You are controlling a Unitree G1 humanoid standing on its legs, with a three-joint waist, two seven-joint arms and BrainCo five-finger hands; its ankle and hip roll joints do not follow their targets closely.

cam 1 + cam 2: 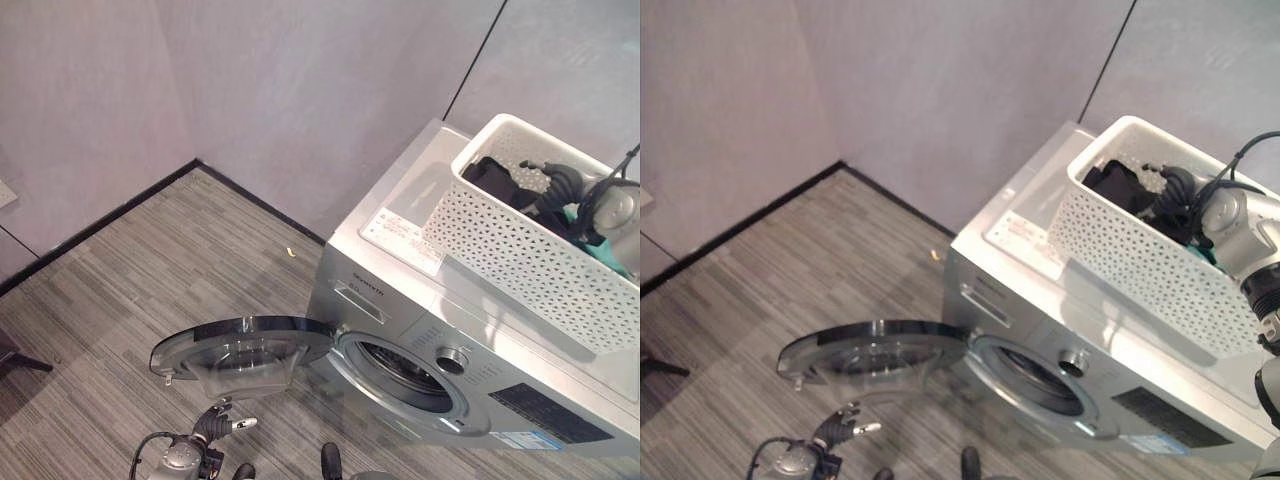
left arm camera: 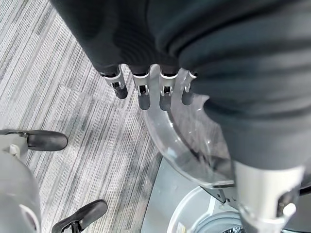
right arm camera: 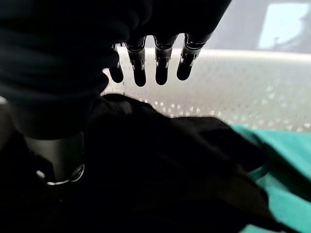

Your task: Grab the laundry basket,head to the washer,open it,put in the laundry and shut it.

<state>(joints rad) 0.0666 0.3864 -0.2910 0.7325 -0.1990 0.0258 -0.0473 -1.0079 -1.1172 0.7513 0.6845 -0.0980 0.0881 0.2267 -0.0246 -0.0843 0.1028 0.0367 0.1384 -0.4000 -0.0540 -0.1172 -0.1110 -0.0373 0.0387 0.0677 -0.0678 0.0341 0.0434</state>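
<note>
**Laundry basket on the washer, door open**

Where the silver washer stands against the grey wall, its round door is swung wide open and stands upright over the striped floor, leaving the drum opening exposed. A white perforated laundry basket rests on the washer's top, near its rear edge. Inside the basket lie a black garment and a teal garment beside it.

Right hand: it reaches down into the basket from above. Its wrist view shows the fingers extended in a row over the black garment, with the basket's perforated inner wall behind them. The fingers hang straight and relaxed, and no cloth is seen pinched or wrapped by them; whether the thumb touches the cloth cannot be told.

Left hand: it sits low, just below the outer rim of the open door. Its wrist view shows straight, loose fingers pointing toward the door's clear glass bowl, gripping nothing.

The eye views give the whole arrangement of washer, door and basket, whereas the right wrist view alone reveals how the teal garment lies against the black one. The left wrist view adds the door's transparent inner bowl seen from close by, with the floor beyond it.
</note>
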